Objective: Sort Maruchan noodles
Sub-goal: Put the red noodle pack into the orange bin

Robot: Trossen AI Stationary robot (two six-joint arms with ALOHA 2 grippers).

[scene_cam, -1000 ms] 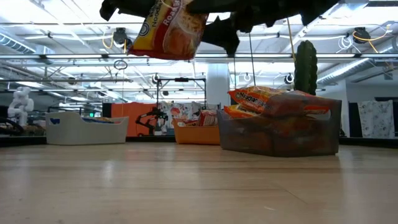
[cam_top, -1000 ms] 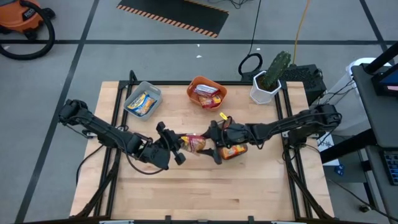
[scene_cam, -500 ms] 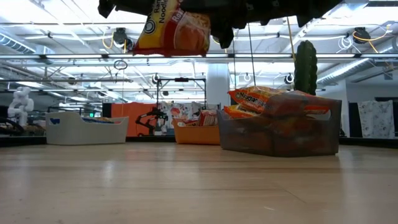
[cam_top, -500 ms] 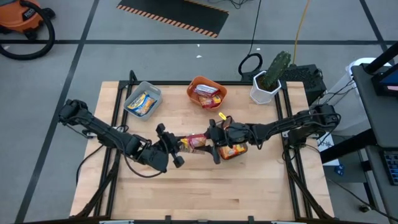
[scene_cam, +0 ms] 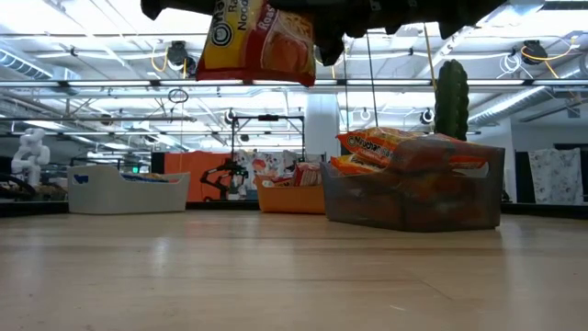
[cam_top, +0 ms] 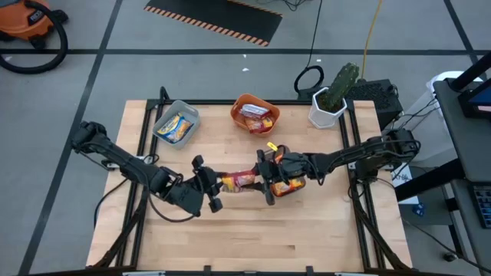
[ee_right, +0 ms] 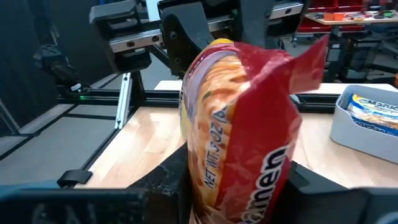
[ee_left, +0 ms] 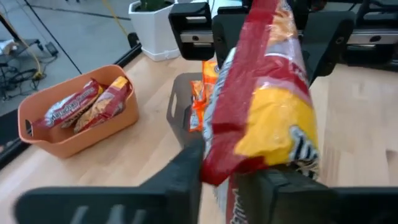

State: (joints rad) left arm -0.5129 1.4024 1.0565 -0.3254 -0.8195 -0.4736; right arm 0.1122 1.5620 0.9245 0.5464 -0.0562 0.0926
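From above, the left gripper and right gripper both clamp one red ramen packet over the table's middle, its long axis running between them. The low view shows the packet hanging high. Each wrist view shows its fingers pinching one end, so either arm could carry it.

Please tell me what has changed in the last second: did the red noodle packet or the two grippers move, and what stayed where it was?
The red noodle packet, held between the left gripper and the right gripper, shifted slightly toward the right arm's side and a little toward the table's front. In the low view it rose slightly and turned more upright. Both grippers moved with it. The grey tray, orange tray, dark bin and potted cactus stayed put.
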